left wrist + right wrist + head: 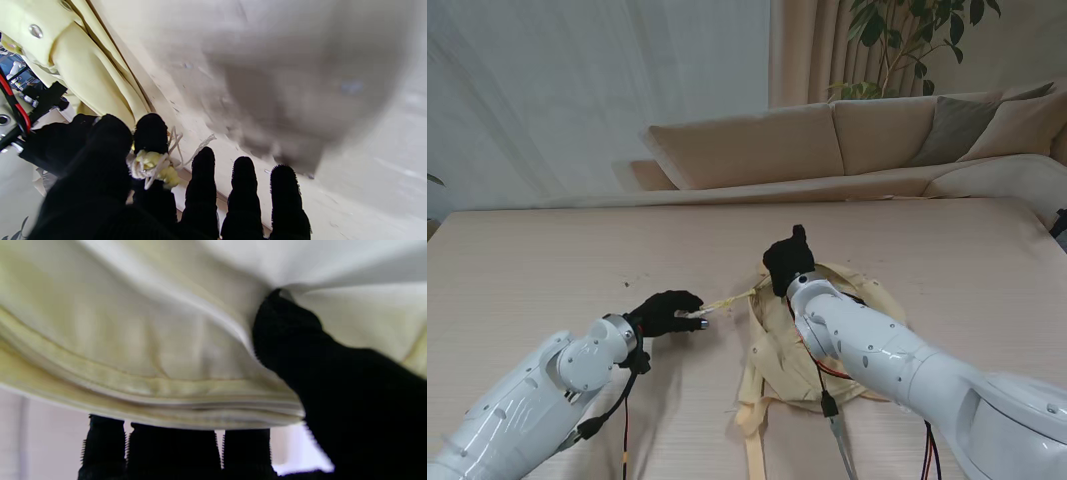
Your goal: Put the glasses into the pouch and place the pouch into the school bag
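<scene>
The pale yellow school bag [779, 345] lies flat on the table, partly under my right arm. My right hand [788, 260], in a black glove, is shut on the bag's far edge; in the right wrist view the thumb presses one side of the yellow cloth [140, 350] and the fingers [160, 453] the other. My left hand [665, 312], part open, holds the frayed end of a yellow cord [727, 300] that runs to the bag; the knot [151, 166] sits pinched between thumb and forefinger. Glasses and pouch are nowhere in view.
The table [547, 260] is pale wood, and the bag's straps [752, 440] trail toward its near edge. Red and black cables [827, 385] hang from my right arm over the bag. A beige sofa [847, 140] stands behind the table.
</scene>
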